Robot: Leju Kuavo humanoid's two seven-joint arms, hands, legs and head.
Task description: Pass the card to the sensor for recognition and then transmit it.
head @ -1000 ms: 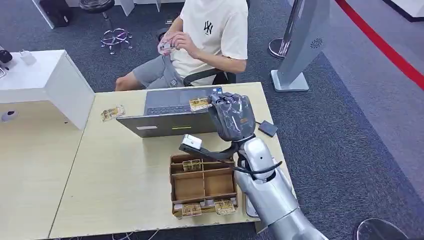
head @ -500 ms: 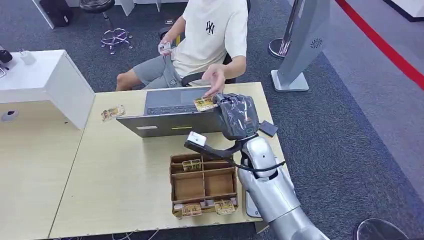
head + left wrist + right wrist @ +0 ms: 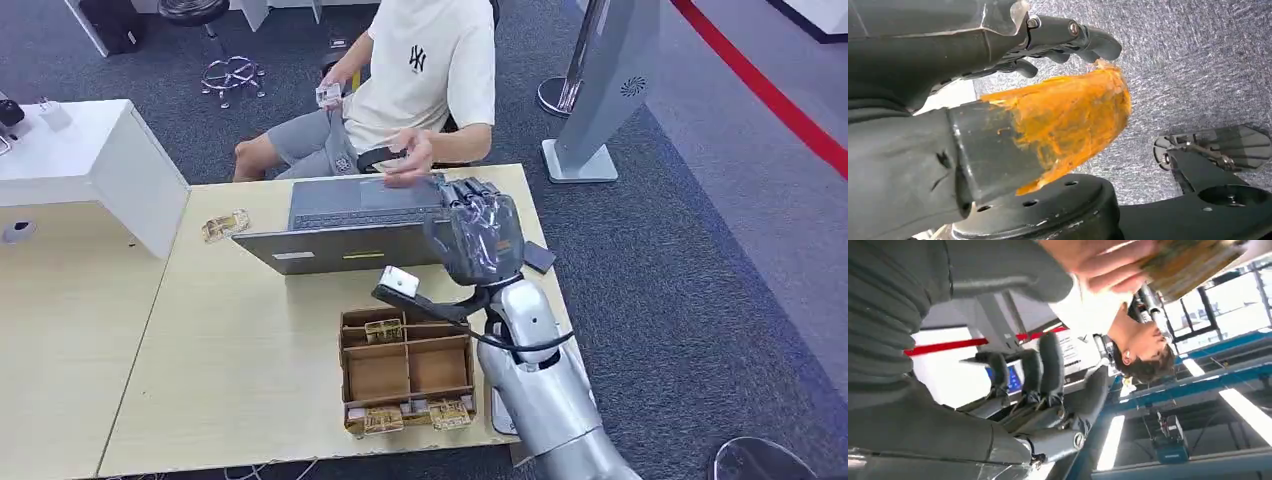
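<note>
My right hand [image 3: 476, 236] is raised over the right end of the open grey laptop [image 3: 340, 225], fingers [image 3: 1040, 367] apart and nothing in it. A person's hand [image 3: 408, 158] just beyond it holds the gold patterned card [image 3: 1190, 259] between its fingers. A small black square sensor [image 3: 537, 257] lies on the table to the right of my hand. My left hand [image 3: 1068, 40] hangs over the grey carpet, holding nothing, with its fingers apart from the orange-coated thumb [image 3: 1073, 120].
A brown compartment box [image 3: 405, 368] with several cards stands at the table's front edge. Another card [image 3: 225, 225] lies left of the laptop. The seated person holds a second card [image 3: 328, 95] in the other hand. A white desk [image 3: 90, 160] stands at the left.
The card was pinched in my right hand over the laptop. The person reached in, took it and drew it back; my hand now holds nothing and has shifted slightly right.
</note>
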